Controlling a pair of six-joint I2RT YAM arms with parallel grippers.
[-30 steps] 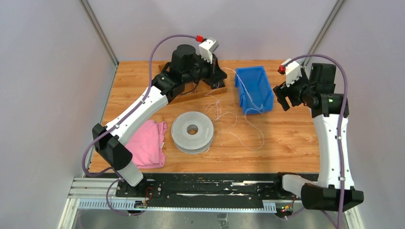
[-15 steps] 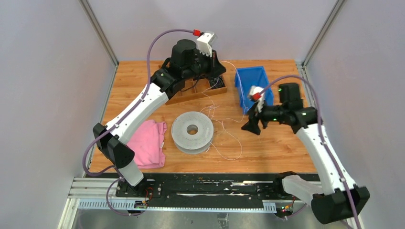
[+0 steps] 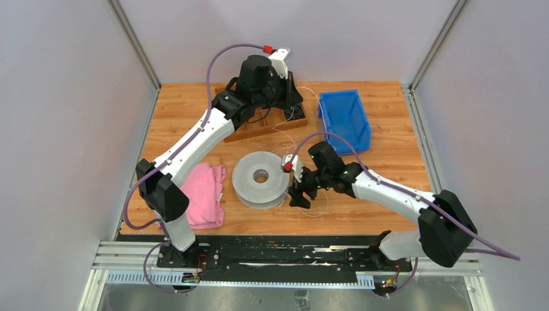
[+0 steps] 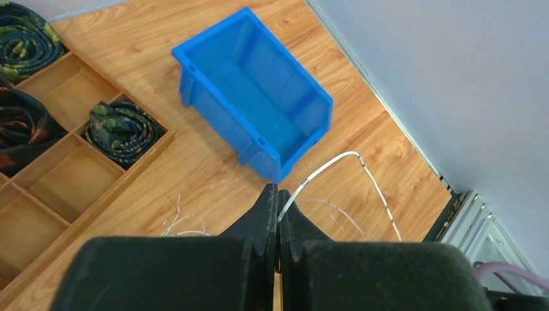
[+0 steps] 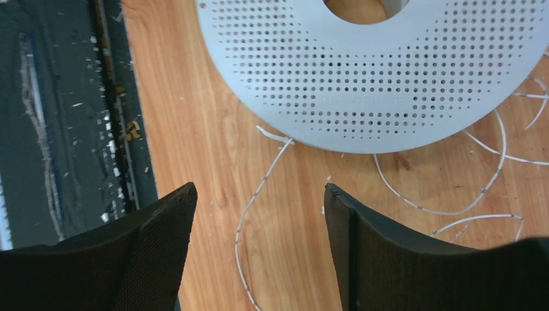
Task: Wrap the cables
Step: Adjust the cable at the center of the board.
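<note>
The cables are one thin white-grey wire [image 3: 285, 144] lying in loose loops on the wooden table beside a perforated grey spool [image 3: 249, 184]. My left gripper [image 4: 278, 194] hovers at the back by the wooden tray, shut on one end of the wire [image 4: 324, 167], which arcs away to the right. My right gripper [image 5: 259, 188] hangs just right of the spool's [image 5: 362, 78] near edge. It is open, with a strand of the wire [image 5: 272, 168] on the table between its fingers, untouched. From above, the right gripper [image 3: 299, 197] points down at the table.
A blue bin [image 3: 345, 118] stands at the back right. A wooden compartment tray [image 3: 259, 126] holds dark coiled bundles [image 4: 123, 126]. A pink cloth [image 3: 202, 194] lies at the left. The black rail [image 5: 65, 129] runs along the table's near edge.
My right arm swung from beside the blue bin down and left to the spool's right side. The wire loops on the table drew in toward the spool. The left gripper stayed shut.
</note>
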